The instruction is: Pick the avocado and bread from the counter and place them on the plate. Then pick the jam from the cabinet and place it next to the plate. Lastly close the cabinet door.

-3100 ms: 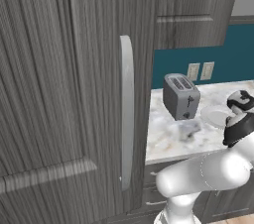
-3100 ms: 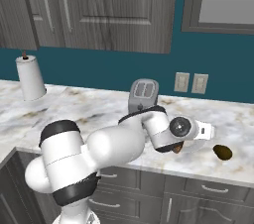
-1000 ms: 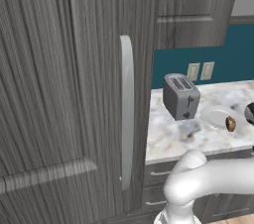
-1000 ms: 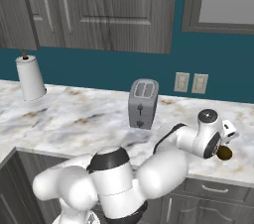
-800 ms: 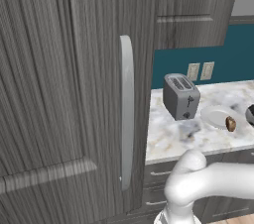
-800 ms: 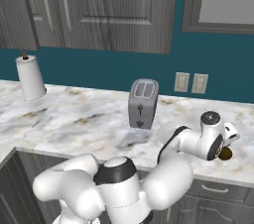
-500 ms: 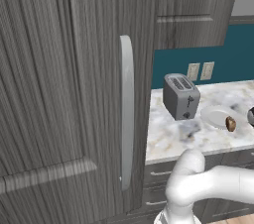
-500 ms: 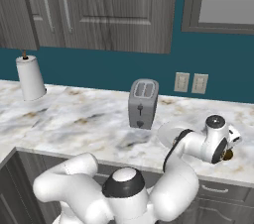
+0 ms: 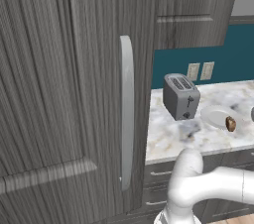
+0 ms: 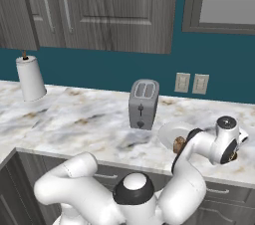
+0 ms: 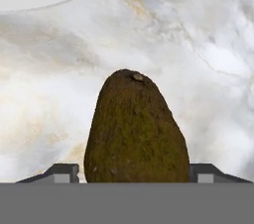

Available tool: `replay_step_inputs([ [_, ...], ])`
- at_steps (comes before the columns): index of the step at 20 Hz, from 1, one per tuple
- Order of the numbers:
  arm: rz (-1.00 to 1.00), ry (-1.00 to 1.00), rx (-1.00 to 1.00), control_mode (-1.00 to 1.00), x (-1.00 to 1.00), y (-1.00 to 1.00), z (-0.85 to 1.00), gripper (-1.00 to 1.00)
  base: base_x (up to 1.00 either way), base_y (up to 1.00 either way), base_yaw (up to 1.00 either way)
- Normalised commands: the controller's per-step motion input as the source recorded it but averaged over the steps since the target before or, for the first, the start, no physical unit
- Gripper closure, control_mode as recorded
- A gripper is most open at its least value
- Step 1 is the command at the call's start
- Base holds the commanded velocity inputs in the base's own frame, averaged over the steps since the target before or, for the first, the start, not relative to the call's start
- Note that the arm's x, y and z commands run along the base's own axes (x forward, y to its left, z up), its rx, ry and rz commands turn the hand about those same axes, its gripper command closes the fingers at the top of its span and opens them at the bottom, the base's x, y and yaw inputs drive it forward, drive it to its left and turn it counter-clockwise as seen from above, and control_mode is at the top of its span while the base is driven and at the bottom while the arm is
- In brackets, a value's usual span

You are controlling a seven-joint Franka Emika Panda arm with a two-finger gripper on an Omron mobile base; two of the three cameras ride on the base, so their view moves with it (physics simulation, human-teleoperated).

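Where teal wall (image 10: pixel 99 69) rises, marble counter (image 10: pixel 74 114)

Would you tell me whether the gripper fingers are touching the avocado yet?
Cannot tell. In the hand view the fingertips flank the avocado on the counter, right at its outline.

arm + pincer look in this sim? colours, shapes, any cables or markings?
Arm: glossy white, rounded tube links with bulbous joints; dark rings at the seams, and a round grey cap on the black joint low in the right base view. No cables or markings show. Pincer: two small dark grey finger tips, flat-topped, blocky.
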Motion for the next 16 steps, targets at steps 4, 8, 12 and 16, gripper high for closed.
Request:
replay_step_inputs([
  [4, 0.03, 0.0, 0.0, -1.0, -0.03, -0.04, -0.02, 1.0, 0.0, 0.0, 0.0],
  [8, 0.0, 0.0, 0.0, -1.0, -0.19, 0.0, 0.05, 1.0, 0.0, 0.0, 0.0],
  [12, 0.0, 0.0, 0.0, -1.0, -0.18, 0.0, 0.12, 1.0, 0.0, 0.0, 0.0],
  [16, -0.06, 0.0, 0.05, -1.0, -0.08, 0.01, 0.3, 1.0, 0.0, 0.0, 0.0],
])
